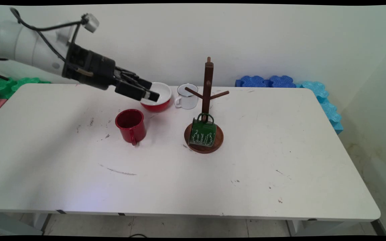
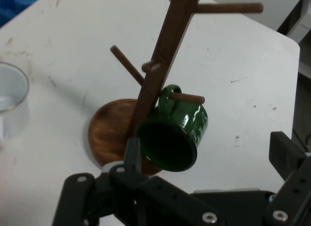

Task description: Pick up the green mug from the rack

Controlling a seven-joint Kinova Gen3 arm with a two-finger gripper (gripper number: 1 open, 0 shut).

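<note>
Green enamel mug hangs on brown wooden mug tree; black pincer, seemingly released and empty, hovers above red-and-white bowl.

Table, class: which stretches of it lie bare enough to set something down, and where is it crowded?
Bare: the table's whole near half, in front of the red mug and mug tree, plus its right end. Crowded: the far middle, where the hand hovers over the red bowl beside the white mug.

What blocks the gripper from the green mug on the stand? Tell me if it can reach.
Probably yes. The gripper, open and empty, hovers by the red bowl; the green mug hangs on a low peg of the mug stand, with only bare table between.
</note>
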